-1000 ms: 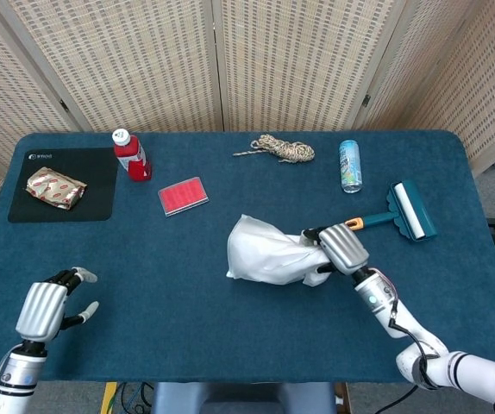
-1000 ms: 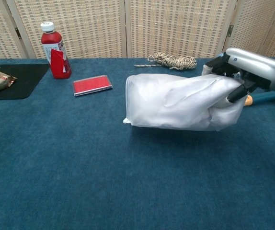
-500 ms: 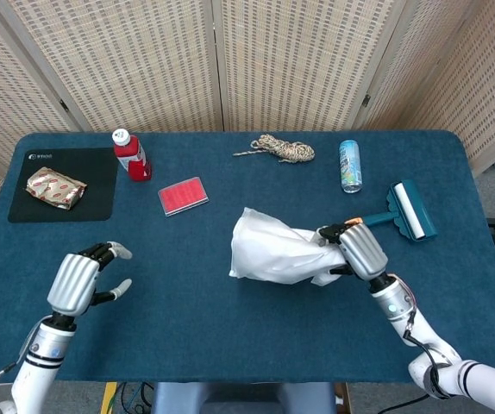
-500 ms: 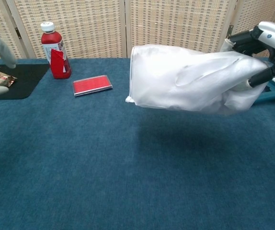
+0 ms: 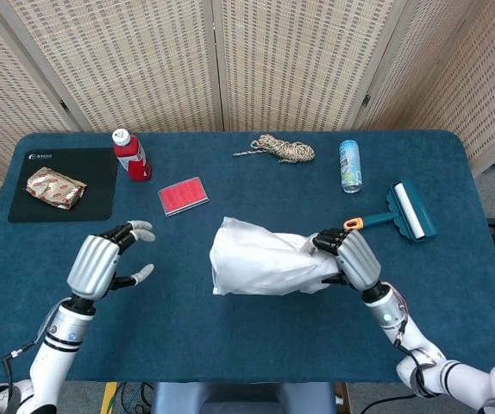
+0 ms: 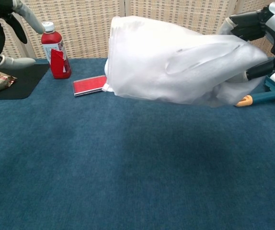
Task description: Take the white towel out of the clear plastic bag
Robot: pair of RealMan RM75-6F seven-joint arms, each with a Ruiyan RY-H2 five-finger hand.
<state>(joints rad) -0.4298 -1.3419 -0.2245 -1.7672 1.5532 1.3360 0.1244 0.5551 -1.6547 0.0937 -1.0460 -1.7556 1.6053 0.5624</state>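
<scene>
Right hand (image 5: 348, 257) grips one end of the clear plastic bag (image 5: 260, 265), the white towel inside, holding it clear of the blue table (image 5: 230, 345). Left hand (image 5: 101, 263), fingers spread and empty, waits off the bag's far end, likely placed to pull.

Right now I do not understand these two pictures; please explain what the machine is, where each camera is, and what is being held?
It is a robot with two arms ending in mechanical hands. One picture looks down from its head, the other forward from its chest. The right hand grips one end of a clear plastic bag with a white towel inside, lifted above the blue table. The left hand holds nothing, fingers apart. Also there: a red bottle, a red card, a rope, a can, a lint roller, and a wrapped snack on a black mat.
</scene>
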